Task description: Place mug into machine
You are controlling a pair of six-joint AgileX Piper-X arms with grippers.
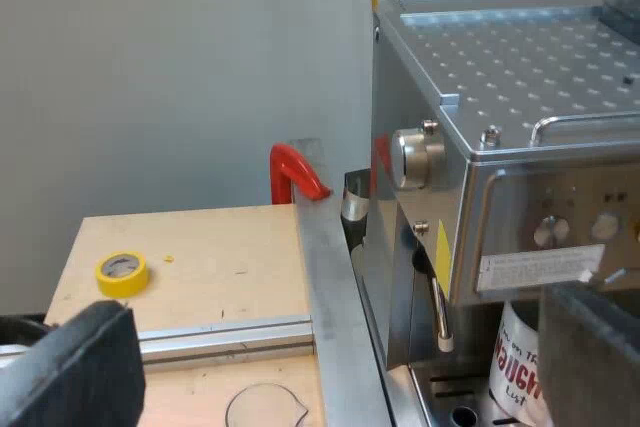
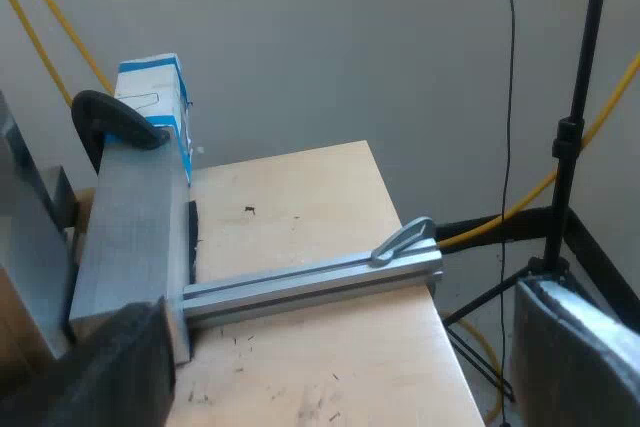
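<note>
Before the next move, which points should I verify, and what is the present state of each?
1. Mug under espresso machine's front: ok.
2. Mug's base flat on drip tray: cannot tell, base hidden.
3. Left gripper open: ok.
4. Left gripper's finger clear of mug: cannot tell, it overlaps the mug.
5. Steam wand apart from mug: ok.
6. Right gripper open, empty, over wooden table: ok.

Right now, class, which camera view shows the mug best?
The left wrist view: the mug, white with red lettering, stands at the front of the espresso machine. The right wrist view faces a wooden table and metal rail.
</note>
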